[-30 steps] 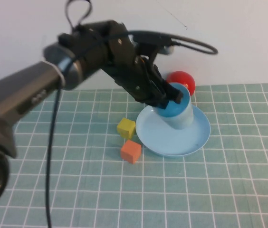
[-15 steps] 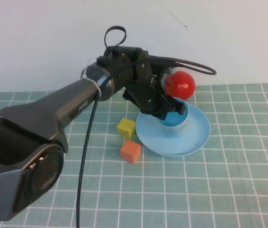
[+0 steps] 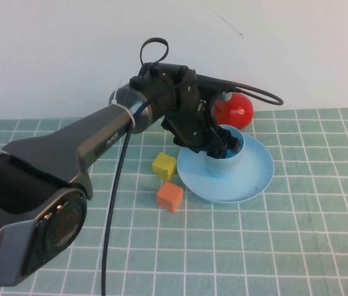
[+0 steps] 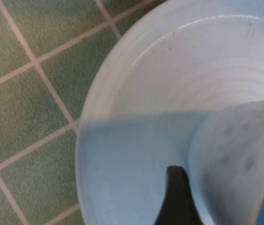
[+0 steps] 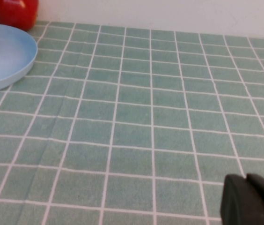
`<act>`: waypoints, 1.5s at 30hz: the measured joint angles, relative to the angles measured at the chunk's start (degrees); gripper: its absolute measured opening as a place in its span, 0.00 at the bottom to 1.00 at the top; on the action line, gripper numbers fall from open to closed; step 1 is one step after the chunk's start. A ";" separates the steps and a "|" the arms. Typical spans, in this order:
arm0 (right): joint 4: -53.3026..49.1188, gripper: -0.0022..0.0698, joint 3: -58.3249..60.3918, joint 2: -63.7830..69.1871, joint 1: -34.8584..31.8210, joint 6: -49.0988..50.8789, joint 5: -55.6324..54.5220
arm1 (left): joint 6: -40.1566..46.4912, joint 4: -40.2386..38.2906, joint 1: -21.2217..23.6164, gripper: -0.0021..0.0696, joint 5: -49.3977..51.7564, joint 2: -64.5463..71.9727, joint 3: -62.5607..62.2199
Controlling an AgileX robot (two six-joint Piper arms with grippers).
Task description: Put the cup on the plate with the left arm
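The light blue cup (image 3: 228, 161) stands upright on the left part of the light blue plate (image 3: 248, 182). My left gripper (image 3: 223, 145) reaches down over the cup's rim and is open about its wall. In the left wrist view one black fingertip (image 4: 176, 197) lies just outside the cup (image 4: 235, 154), with the plate (image 4: 169, 75) beneath it. My right gripper (image 5: 251, 199) does not show in the high view. In the right wrist view it is shut and empty, low over the mat, well away from the plate (image 5: 5, 56).
A red apple (image 3: 236, 108) sits just behind the plate, against the wall; it also shows in the right wrist view (image 5: 12, 11). A yellow cube (image 3: 163, 166) and an orange cube (image 3: 169, 197) lie left of the plate. A green gridded mat (image 3: 285, 246) covers the table.
The left arm has lowered and swung the tilted cup upright onto the plate. In the last half second it has barely moved. The cup now stands on its base.
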 joint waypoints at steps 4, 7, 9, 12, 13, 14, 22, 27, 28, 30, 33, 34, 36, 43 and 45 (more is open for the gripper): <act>0.00 0.03 0.00 0.00 0.00 0.00 0.00 | 0.36 0.24 0.00 0.63 -0.11 -0.41 -0.13; 0.00 0.03 0.00 0.00 0.00 0.00 0.00 | -0.26 1.72 0.00 0.62 2.02 -1.38 -1.40; 0.00 0.03 0.00 0.00 0.00 0.00 0.00 | -1.12 2.73 0.00 0.60 4.33 -1.96 -3.15; 0.00 0.03 0.00 0.00 0.00 0.00 0.00 | -1.45 4.25 0.00 0.53 8.85 -3.11 -6.86; 0.00 0.03 0.00 0.00 0.00 0.00 0.00 | -1.45 4.74 0.00 0.50 10.55 -3.40 -8.47; 0.00 0.03 0.00 0.00 0.00 0.00 0.00 | -1.50 5.14 0.00 0.47 12.38 -3.69 -10.16; 0.00 0.03 0.00 0.00 0.00 0.00 0.00 | -0.48 6.96 -1.72 0.12 21.96 -7.08 -23.02; 0.00 0.03 0.00 0.00 0.00 -0.10 0.00 | -0.38 9.20 -5.10 0.04 22.43 -13.59 -27.08; 0.00 0.03 0.00 0.00 0.00 -0.08 0.00 | -0.38 10.34 -6.09 0.04 21.74 -15.30 -27.56; 0.00 0.03 0.00 0.00 0.00 -0.08 0.00 | -0.38 13.60 -8.38 0.03 19.48 -18.35 -27.97; 0.00 0.03 0.00 0.00 0.00 -0.08 0.00 | -0.15 19.21 -11.55 0.03 16.96 -22.84 -28.08; 0.00 0.03 0.00 0.00 0.00 -0.08 0.00 | -0.03 19.97 -12.00 0.03 16.96 -23.88 -28.08; 0.00 0.03 0.00 0.00 0.00 -0.08 0.00 | -0.03 20.38 -12.38 0.03 17.07 -26.34 -28.08; 0.00 0.03 0.00 0.00 0.00 -0.08 0.00 | -0.03 20.28 -12.38 0.03 18.12 -35.33 -24.88; 0.00 0.03 0.00 0.00 0.00 -0.08 0.00 | -0.03 20.28 -12.38 0.03 18.27 -38.94 -22.96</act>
